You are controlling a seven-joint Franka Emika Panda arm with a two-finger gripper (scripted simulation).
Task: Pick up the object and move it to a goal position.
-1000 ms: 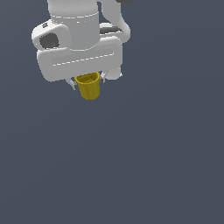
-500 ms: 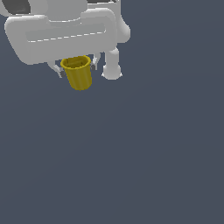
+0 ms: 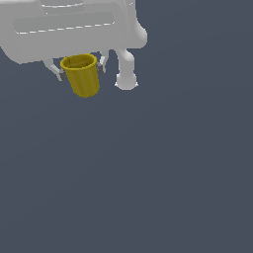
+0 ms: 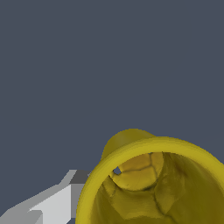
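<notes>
The small mustard-yellow tapered cup with a rimmed top [image 3: 81,74] hangs nearly upright, mouth up toward the wrist and narrow base down, slightly tilted. The white hand [image 3: 80,67] is clamped on its sides. Plain dark grey-blue surrounds everything.

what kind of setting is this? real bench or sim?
Likely a bare simulator scene, not a real bench: the background is one flat grey-blue with no texture or edges, the cup has blocky faceted shading inside, and the white end effector gripping it looks smoothly rendered.
</notes>
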